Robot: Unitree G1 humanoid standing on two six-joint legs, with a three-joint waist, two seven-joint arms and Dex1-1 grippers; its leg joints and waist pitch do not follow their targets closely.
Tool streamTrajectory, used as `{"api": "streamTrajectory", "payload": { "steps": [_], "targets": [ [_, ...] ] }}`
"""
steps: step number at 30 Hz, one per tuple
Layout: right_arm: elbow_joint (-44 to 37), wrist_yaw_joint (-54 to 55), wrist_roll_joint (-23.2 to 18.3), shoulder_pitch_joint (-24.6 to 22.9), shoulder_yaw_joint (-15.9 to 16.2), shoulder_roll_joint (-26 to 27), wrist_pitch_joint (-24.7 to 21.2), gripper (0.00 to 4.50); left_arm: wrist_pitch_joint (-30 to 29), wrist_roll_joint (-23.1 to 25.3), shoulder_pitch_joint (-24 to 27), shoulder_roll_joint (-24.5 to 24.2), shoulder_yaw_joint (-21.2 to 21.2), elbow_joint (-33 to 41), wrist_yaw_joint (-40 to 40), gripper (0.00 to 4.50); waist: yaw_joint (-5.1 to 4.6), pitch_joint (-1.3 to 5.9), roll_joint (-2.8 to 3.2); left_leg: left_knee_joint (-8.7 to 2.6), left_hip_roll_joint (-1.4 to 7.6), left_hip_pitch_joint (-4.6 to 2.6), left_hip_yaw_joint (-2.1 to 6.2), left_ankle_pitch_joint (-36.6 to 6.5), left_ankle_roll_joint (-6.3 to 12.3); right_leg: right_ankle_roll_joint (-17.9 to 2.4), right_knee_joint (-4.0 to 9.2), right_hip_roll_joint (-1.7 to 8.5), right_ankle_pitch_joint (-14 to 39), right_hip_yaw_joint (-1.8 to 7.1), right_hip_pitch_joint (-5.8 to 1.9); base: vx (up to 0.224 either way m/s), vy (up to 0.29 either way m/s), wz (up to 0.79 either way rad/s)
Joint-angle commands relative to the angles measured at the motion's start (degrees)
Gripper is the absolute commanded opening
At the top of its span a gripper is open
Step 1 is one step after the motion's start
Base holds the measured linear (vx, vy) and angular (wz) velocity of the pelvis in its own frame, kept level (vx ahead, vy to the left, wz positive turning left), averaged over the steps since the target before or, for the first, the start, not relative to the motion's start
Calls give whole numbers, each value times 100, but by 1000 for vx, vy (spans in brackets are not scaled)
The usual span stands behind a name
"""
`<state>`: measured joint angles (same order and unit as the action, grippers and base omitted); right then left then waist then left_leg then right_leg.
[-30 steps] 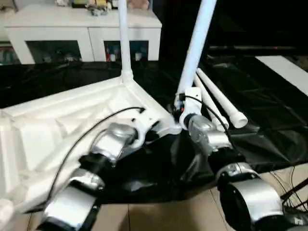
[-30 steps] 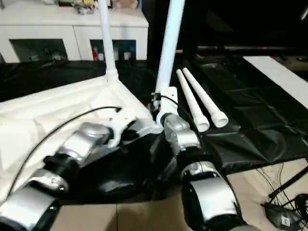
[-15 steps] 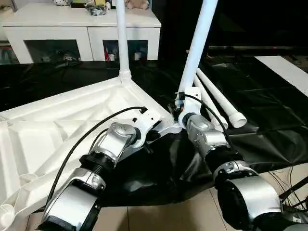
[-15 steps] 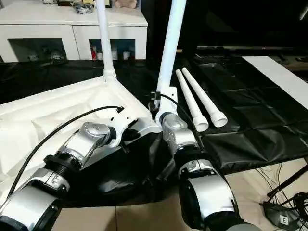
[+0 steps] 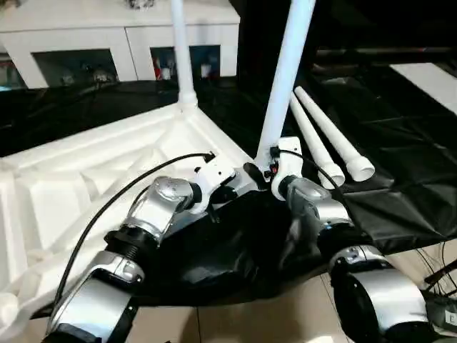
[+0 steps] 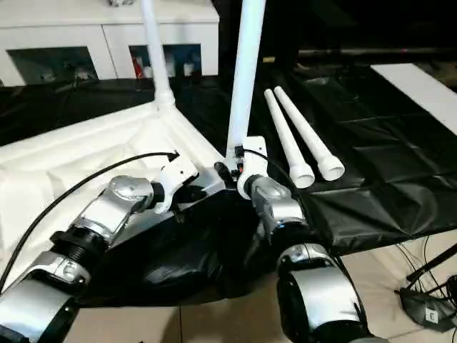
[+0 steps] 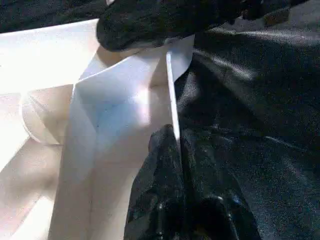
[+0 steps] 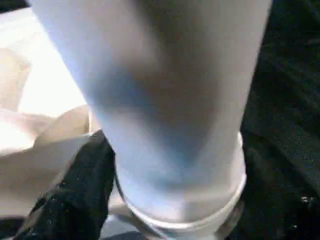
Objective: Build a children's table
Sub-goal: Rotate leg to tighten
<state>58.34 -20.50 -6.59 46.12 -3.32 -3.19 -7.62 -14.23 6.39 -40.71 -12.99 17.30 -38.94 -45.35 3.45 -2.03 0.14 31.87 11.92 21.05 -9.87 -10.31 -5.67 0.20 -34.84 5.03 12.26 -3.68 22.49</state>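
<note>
Small white plastic children's table [image 5: 86, 179] lies upside down at frame left, ribbed underside up, two tapered legs upright. Left gripper [image 7: 176, 150] pinches its rim; right gripper's [image 5: 265, 170] spread unclear.

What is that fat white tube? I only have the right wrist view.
Observer: It is a table leg, standing upright at the near corner of the upturned tabletop.
Operator: Is it the first one up?
Observer: No, another leg stands at the far corner.
Operator: Where are the others?
Observer: Two loose legs lie side by side on the black sheet, to the robot's right.
Operator: What is the other arm doing?
Observer: The left pincer is shut on the tabletop's thin rim.
</note>
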Motion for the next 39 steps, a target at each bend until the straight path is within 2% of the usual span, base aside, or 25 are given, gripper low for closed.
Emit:
{"api": "streamTrajectory", "payload": {
  "steps": [1, 6, 8, 11, 12, 13, 15, 18, 19, 24, 33, 36, 39],
  "targets": [
    [-152, -315, 18, -191, 136, -60, -145, 391, 114, 73, 102, -49, 177, 65, -148, 0, -7, 325, 49, -295, 113, -39, -26, -469, 292, -1506, 314, 264, -530, 229, -286, 0, 0, 0],
    [-1143, -1676, -30, -636, 461, -519, -94, 444, 465, 9, 253, -246, 169, 245, -443, 0, 10, 344, 10, -243, 97, -10, -23, -409, 558, -1559, 274, 251, -1098, 215, -333, 0, 0, 0],
    [-1304, -1860, -18, -712, 531, -623, -87, 444, 566, -34, 293, -282, 147, 295, -516, 0, 12, 354, -2, -223, 97, -5, -32, -340, 658, -1604, 255, 252, -1218, 216, -329, 0, 0, 0],
    [-1923, -2530, 67, -1021, 865, -1062, 5, 444, 841, -212, 465, -436, 65, 539, -830, 0, 31, 344, -9, -220, 114, -6, -37, -396, 702, -1634, 258, 263, -1075, 214, -321, 0, 0, 0],
    [-2202, -2855, 35, -1154, 950, -1256, 67, 444, 982, -292, 562, -557, 33, 649, -1012, 0, 39, 341, -30, -210, 120, -14, -49, -393, 729, -1619, 260, 257, -1053, 219, -312, 0, 0, 0],
    [-2411, -3113, -10, -1252, 962, -1406, 46, 444, 1145, -363, 655, -684, 15, 746, -1204, 0, 56, 347, -8, -202, 120, -7, -45, -371, 759, -1609, 247, 260, -1062, 219, -316, 0, 0, 0],
    [-2542, -3279, -52, -1314, 950, -1498, 43, 444, 1252, -414, 717, -773, 2, 804, -1335, 0, 53, 348, -8, -195, 121, 3, -44, -349, 794, -1618, 235, 246, -1102, 211, -309, 0, 0, 0],
    [-2753, -3575, -118, -1425, 944, -1652, 48, 444, 1326, -508, 803, -927, -50, 881, -1552, 0, 43, 333, -5, -204, 126, -8, -56, -521, 727, -1646, 252, 250, -767, 212, -285, 0, 0, 0],
    [-2823, -3694, -153, -1464, 954, -1703, 21, 444, 1316, -555, 831, -1004, -86, 911, -1644, 0, 46, 329, 27, -208, 131, -13, -52, -600, 691, -1636, 260, 251, -653, 215, -286, 0, 0, 0],
    [-2828, -3934, -134, -1550, 1141, -1781, 111, 444, 1223, -677, 936, -1222, -126, 1024, -2018, 0, 49, 339, 17, -194, 120, -10, -49, -531, 648, -1685, 232, 240, -717, 210, -282, 0, 0, 0],
    [-2517, -4024, -13, -1465, 1268, -1563, 332, 444, 1134, -838, 1023, -1259, -118, 1195, -2264, 0, 58, 366, 31, -153, 117, -8, -48, -339, 717, -1797, 181, 238, -1003, 206, -287, 0, 0, 0],
    [-2388, -4069, 45, -1430, 1349, -1531, 383, 444, 1116, -829, 1017, -1262, -107, 1225, -2285, 0, 69, 367, 26, -142, 115, -5, -48, -326, 737, -1779, 172, 241, -998, 207, -287, 0, 0, 0],
    [-2288, -4044, 74, -1394, 1346, -1490, 454, 417, 1123, -802, 1019, -1269, -100, 1213, -2267, 0, 76, 365, 19, -139, 114, -2, -50, -384, 710, -1767, 174, 247, -889, 209, -289, 0, 0, 0]
  ]
}}
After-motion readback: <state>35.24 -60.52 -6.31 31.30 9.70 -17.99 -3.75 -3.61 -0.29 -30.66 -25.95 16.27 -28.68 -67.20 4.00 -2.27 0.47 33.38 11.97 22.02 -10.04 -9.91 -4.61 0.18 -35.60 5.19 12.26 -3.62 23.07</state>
